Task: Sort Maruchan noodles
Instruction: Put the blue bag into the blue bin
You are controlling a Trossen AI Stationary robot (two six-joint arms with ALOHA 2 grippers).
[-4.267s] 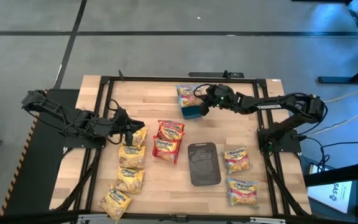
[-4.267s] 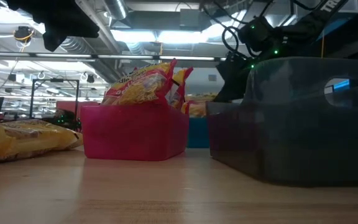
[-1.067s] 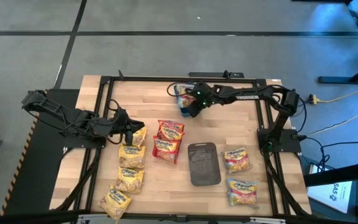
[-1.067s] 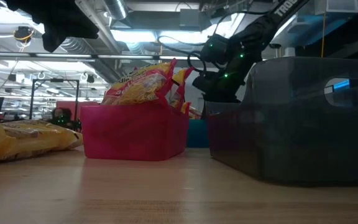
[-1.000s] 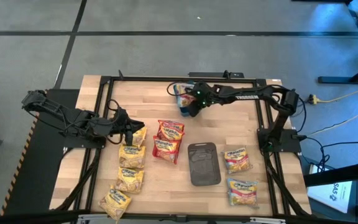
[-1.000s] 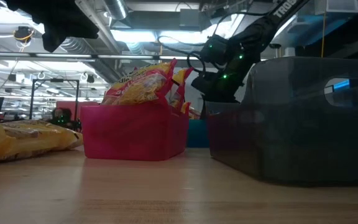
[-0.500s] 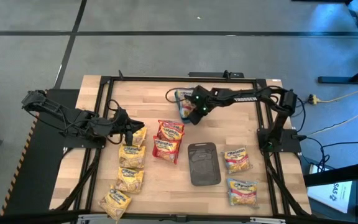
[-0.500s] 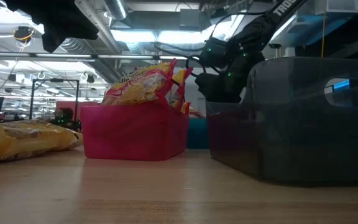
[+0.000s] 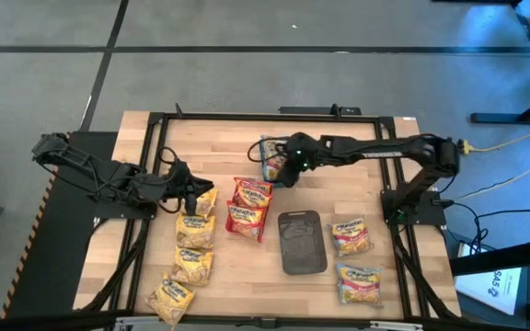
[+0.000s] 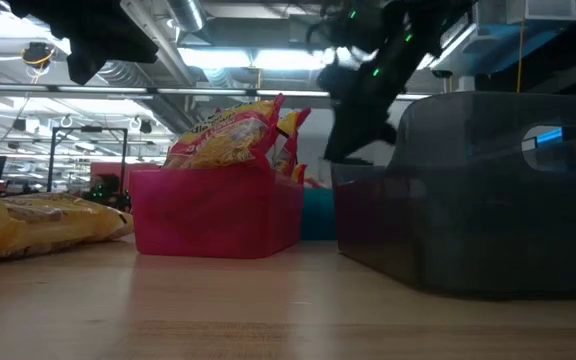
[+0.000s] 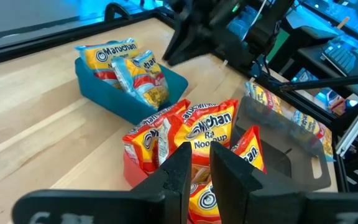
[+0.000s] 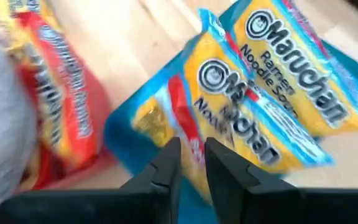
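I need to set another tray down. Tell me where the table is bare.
Bare wood lies between the teal tray and the table's right frame, under the right arm, and below the red packets, left of the grey tray. The left edge is crowded with yellow packets.

The right hand hides much of the teal tray from above.

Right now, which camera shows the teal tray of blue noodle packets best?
The left wrist view: the teal tray shows whole, with two packets. The high view has the right tool over it, the right wrist view sees part, the low view a sliver.
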